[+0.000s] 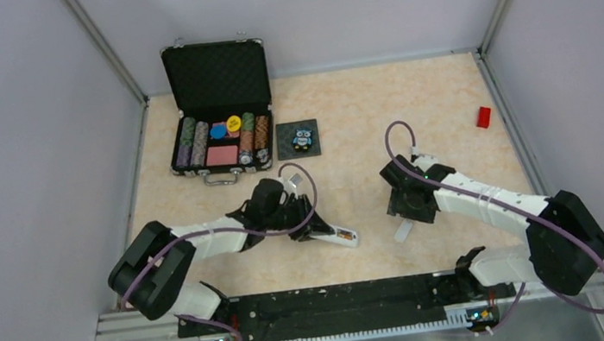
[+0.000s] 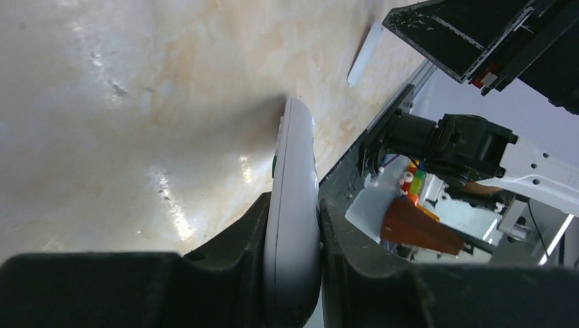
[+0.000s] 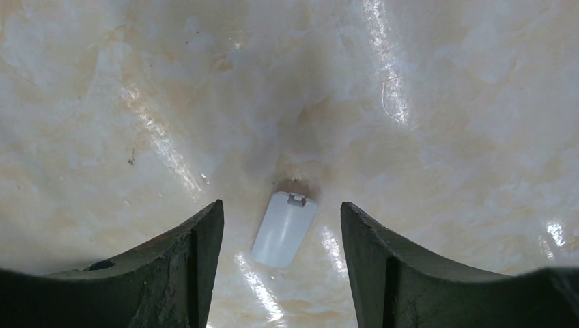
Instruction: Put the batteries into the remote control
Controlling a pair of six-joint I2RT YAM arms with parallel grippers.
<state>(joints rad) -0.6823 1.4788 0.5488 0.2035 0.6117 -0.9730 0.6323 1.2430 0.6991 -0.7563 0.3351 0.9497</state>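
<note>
Left gripper (image 2: 293, 232) clenched on the remote (image 2: 295, 157)
The smooth white plastic bar sat pinched in its dark jaws near the front edge of the glossy marbled table (image 2: 136, 102); the right gripper (image 3: 281, 205) hung spread wide over a small rounded white cover (image 3: 284, 229) (lying flat, untouched).

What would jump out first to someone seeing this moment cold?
The left gripper is clamped on the slim white plastic remote control at the near middle of the table. To its right, the open right gripper hovers above a small white plastic cover lying flat. At back left stands an open black case of poker chips.
</note>
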